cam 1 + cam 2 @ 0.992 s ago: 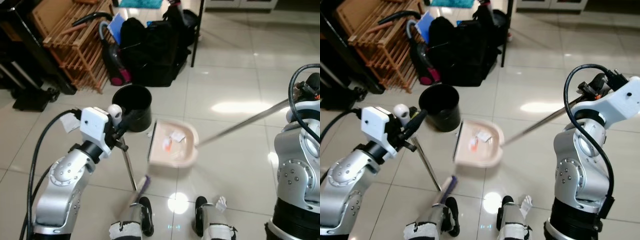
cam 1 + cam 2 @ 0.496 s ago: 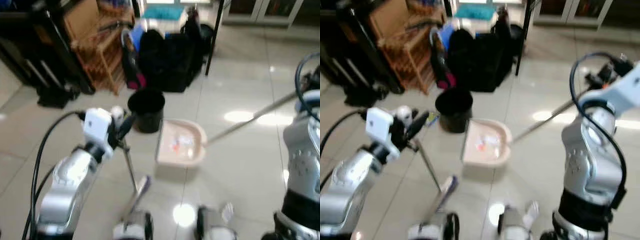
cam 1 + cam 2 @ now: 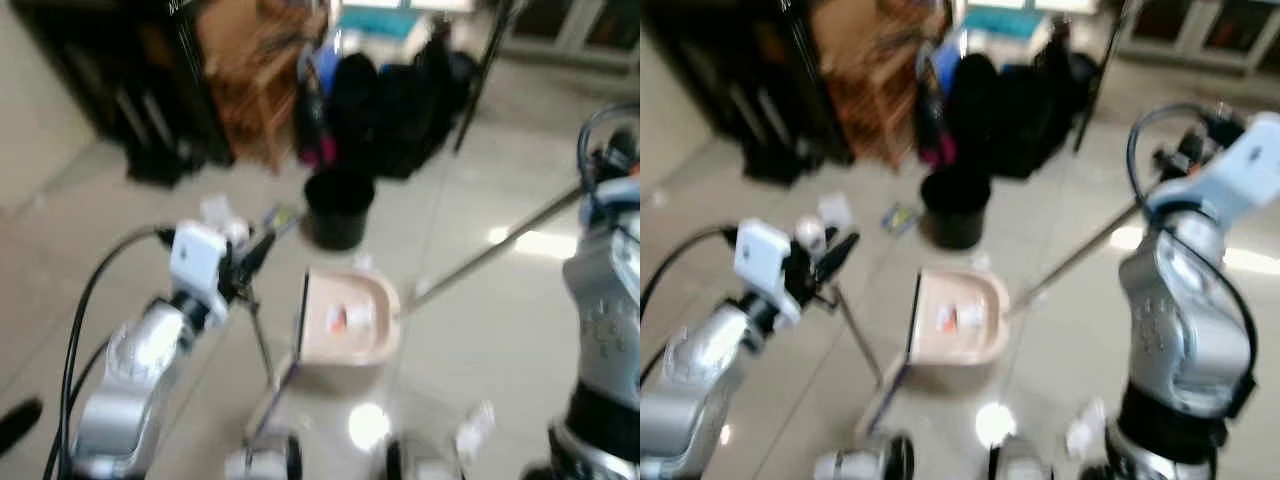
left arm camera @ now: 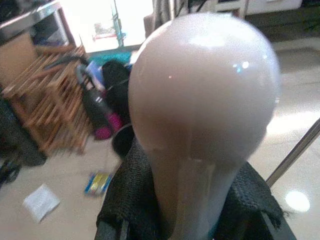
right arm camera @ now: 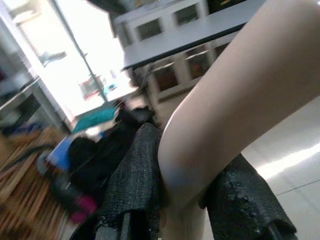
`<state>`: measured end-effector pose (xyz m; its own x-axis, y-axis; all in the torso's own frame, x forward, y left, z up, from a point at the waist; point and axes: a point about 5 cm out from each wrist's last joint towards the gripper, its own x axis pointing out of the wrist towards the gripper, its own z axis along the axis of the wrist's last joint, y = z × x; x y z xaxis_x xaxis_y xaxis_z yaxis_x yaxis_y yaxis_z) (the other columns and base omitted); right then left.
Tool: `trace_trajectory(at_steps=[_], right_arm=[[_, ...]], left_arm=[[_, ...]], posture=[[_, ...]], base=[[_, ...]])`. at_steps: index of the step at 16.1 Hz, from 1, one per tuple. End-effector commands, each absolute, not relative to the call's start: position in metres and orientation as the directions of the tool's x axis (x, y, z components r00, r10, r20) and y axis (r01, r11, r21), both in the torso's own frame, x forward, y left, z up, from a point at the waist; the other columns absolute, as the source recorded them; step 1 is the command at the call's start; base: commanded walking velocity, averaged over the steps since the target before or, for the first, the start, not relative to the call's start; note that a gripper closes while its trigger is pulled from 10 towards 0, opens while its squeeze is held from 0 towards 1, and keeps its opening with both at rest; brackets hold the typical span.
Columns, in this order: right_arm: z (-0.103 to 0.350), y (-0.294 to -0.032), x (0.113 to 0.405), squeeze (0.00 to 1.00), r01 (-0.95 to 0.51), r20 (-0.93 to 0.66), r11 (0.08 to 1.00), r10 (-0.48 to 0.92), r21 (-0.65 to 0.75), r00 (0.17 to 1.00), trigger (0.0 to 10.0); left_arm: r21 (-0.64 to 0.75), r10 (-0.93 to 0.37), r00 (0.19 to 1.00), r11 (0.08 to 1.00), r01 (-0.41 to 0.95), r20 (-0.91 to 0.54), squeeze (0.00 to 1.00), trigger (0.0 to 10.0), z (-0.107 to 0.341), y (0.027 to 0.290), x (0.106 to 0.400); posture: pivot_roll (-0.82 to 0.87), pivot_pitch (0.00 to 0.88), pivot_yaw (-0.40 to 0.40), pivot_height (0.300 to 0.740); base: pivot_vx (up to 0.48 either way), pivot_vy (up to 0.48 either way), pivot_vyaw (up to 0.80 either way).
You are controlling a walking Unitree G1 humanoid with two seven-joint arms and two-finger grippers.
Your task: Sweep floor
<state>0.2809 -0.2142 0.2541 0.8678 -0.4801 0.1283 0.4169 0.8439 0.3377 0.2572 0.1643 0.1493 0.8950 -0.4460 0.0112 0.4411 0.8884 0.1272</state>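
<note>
- While I steer, the left gripper (image 4: 192, 220) has its jaws clamped on the rounded broom handle (image 4: 202, 115): light, stiff, slippery.
- Right gripper (image 5: 185, 210) likewise grips the dustpan (image 3: 345, 320) pole (image 3: 500, 250).

Both head views were smeared by motion blur. Daylight blew out the doorway (image 4: 107, 22) beyond the left gripper (image 4: 192, 210), and glare spots shone on the tiled floor (image 3: 370, 425) below it.

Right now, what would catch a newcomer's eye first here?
The pale dustpan on the tiles at the robot's feet, with scraps in it, its long handle running to the right gripper. The left gripper clamps the broom beside it. Behind stands a black bin.
</note>
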Motion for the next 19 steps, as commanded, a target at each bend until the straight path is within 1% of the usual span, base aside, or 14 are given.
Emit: trace_trajectory(at_steps=[1,3,5,6,8,11,13,15,16,19], right_arm=[[0.260,-0.212,0.275,0.00,0.391,0.155,0.854,-0.462,0.343,0.873,10.0],[0.258,-0.207,0.274,0.00,0.384,0.135,0.857,-0.449,0.343,0.883,10.0],[0.257,-0.202,0.275,0.00,0.370,0.123,0.861,-0.433,0.348,0.893,10.0],[0.257,-0.201,0.274,0.00,0.367,0.121,0.862,-0.430,0.350,0.895,10.0],[0.256,-0.198,0.274,0.00,0.358,0.117,0.867,-0.418,0.347,0.901,10.0],[0.253,-0.196,0.272,0.00,0.355,0.107,0.871,-0.411,0.340,0.906,10.0],[0.252,-0.195,0.272,0.00,0.357,0.100,0.872,-0.410,0.336,0.907,10.0],[0.254,-0.197,0.273,0.00,0.355,0.114,0.874,-0.411,0.331,0.905,10.0],[0.258,-0.199,0.275,0.00,0.348,0.135,0.874,-0.411,0.338,0.902,10.0],[0.264,-0.200,0.278,0.00,0.327,0.168,0.888,-0.394,0.325,0.904,10.0]], left_arm=[[0.151,-0.440,0.897,0.890,0.431,0.034,0.00,10.0,0.158,0.165,0.256],[0.154,-0.434,0.900,0.892,0.426,0.027,0.00,10.0,0.157,0.167,0.253],[0.134,-0.422,0.907,0.899,0.418,0.003,0.00,10.0,0.152,0.167,0.250],[0.162,-0.424,0.905,0.893,0.419,-0.003,0.00,10.0,0.151,0.166,0.249],[0.212,-0.412,0.911,0.889,0.406,-0.017,0.00,10.0,0.151,0.165,0.250],[0.203,-0.403,0.915,0.895,0.398,-0.017,0.00,10.0,0.151,0.164,0.250],[0.168,-0.386,0.922,0.908,0.384,-0.022,0.00,10.0,0.151,0.166,0.251],[0.203,-0.394,0.919,0.899,0.387,-0.008,0.00,10.0,0.156,0.166,0.252],[0.232,-0.394,0.919,0.896,0.378,0.026,0.00,10.0,0.162,0.166,0.253],[0.245,-0.392,0.918,0.897,0.367,0.062,0.00,10.0,0.169,0.166,0.257]], posture=[[-0.04,0.192,0.027,0.740],[-0.04,0.198,0.017,0.740],[-0.04,0.201,0.010,0.740],[-0.04,0.201,0.007,0.740],[-0.04,0.199,0.003,0.740],[-0.04,0.198,0.000,0.740],[-0.04,0.199,0.000,0.740],[-0.03,0.206,0.002,0.740],[-0.03,0.206,0.003,0.740],[-0.03,0.204,0.008,0.740]], base=[[0.000,0.368,0.00],[0.000,0.366,0.00],[0.000,0.000,0.00],[0.000,0.000,0.00],[0.000,-0.360,0.00],[0.000,-0.480,0.00],[0.000,0.000,0.00],[0.000,0.000,0.00],[0.000,0.000,0.00],[0.000,0.000,0.00]])
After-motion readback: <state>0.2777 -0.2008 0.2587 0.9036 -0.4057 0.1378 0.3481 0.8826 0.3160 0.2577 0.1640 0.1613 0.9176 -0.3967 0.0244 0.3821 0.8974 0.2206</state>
